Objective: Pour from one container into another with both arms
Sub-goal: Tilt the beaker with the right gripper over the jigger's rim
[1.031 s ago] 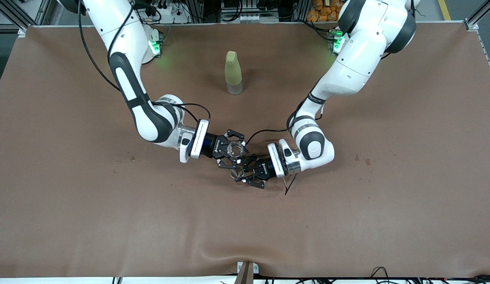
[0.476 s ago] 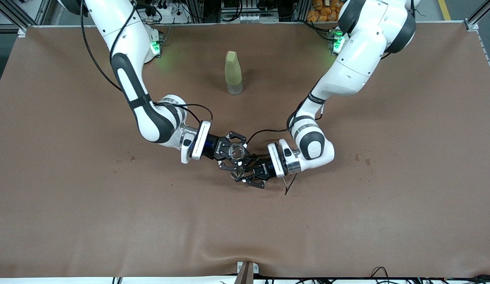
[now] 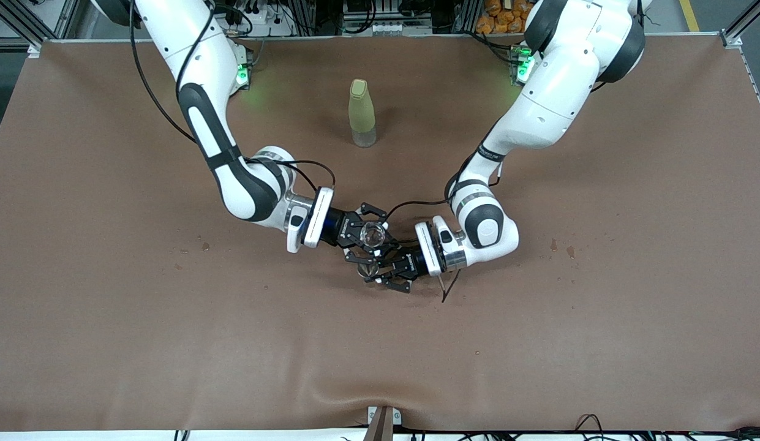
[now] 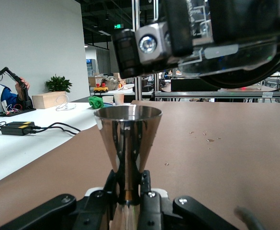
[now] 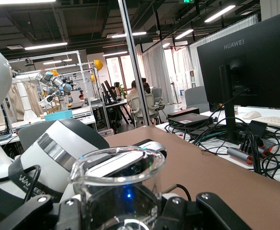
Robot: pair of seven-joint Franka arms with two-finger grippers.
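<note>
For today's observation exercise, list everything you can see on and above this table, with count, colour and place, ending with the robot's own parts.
transparent cup: one, colourless, held upright above mid-table.
metal cup: one, shiny silver, held upright beside the transparent cup.
bottle: one, yellow-green, standing farther from the front camera than both cups.
table: one, brown.
right gripper: one, black, shut on the transparent cup.
left gripper: one, black, shut on the metal cup.

Left arm (image 3: 548, 92): glossy white shells, black joint bands, small dark lettering on the forearm, silver wrist ring.
Right arm (image 3: 199, 104): same white and black, long black inset along the forearm.
Cables: thin black, looping along each arm to its wrist.
Left gripper (image 3: 380, 269): black, linked fingers, white logo.
Right gripper (image 3: 364, 236): black, likewise.
Bases: green lights.
</note>
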